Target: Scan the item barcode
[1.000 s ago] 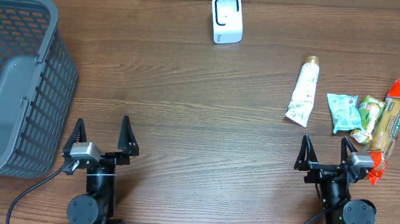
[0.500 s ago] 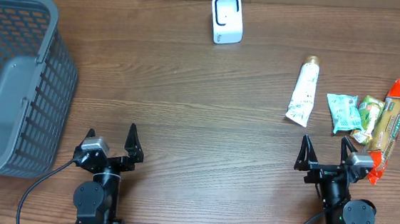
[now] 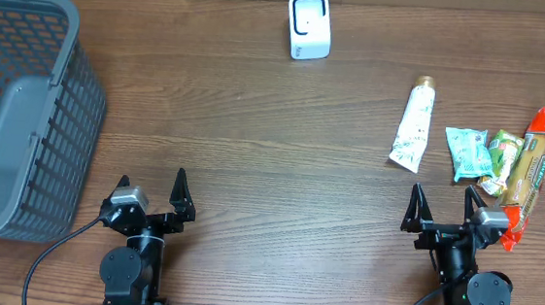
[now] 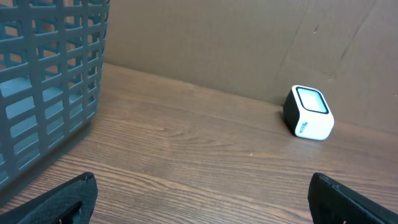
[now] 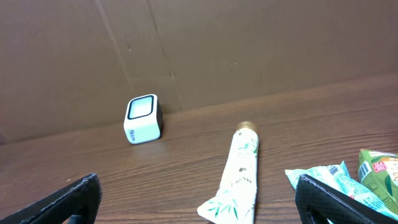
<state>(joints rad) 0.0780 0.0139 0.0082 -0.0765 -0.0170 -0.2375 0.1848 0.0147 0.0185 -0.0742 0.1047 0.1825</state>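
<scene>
The left end effector [image 3: 151, 188] and the right end effector [image 3: 442, 201] are both released and grasp nothing. The white tube [image 3: 413, 125] lies on the tabletop [image 3: 255, 122] at the right, well apart from the barcode scanner [image 3: 309, 26] at the far middle. I think the right one should grip the tube across its body and then turn the barcode toward the scanner window.

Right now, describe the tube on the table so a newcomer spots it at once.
On the right of the wooden table, items lie ahead of the right gripper. The tube is leftmost, apart from the snack packets. It alone is long, white and gold-capped, with green leaf print.
</scene>
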